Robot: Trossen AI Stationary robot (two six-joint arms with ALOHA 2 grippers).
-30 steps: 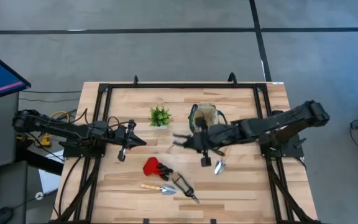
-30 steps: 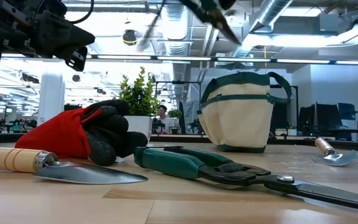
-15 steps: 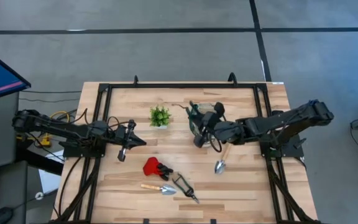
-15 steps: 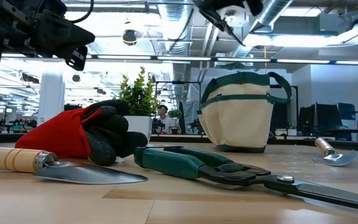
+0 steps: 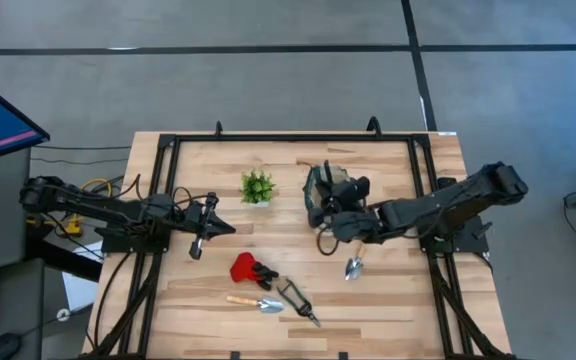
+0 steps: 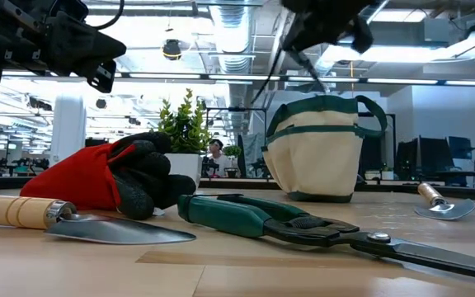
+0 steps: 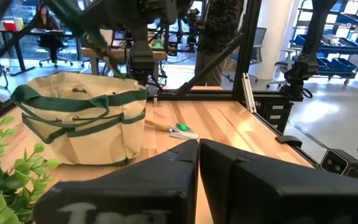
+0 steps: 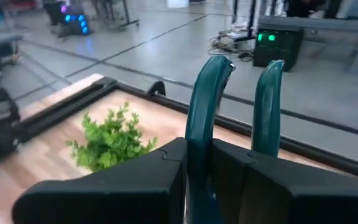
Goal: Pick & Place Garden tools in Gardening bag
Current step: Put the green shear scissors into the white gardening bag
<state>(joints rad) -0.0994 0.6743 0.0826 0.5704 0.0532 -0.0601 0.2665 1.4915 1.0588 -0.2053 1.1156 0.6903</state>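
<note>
- The bag is being kept upright at the table's far middle, right of the plant.
- The right gripper is being held above the bag, clamped on green-handled shears.
- The left gripper is being held shut, empty, at the left.
- A trowel is lying right of the gripper; a glove, a second trowel and pruners are lying near.

We see a beige gardening bag banded with dark green trim and loop handles. Our dark right gripper shows teal-green handles between its black fingers. On the pale wood table lie a red-and-black glove, green-handled shears with silver blades, and silver trowels with light wooden handles. The potted plant is bright green.
</note>
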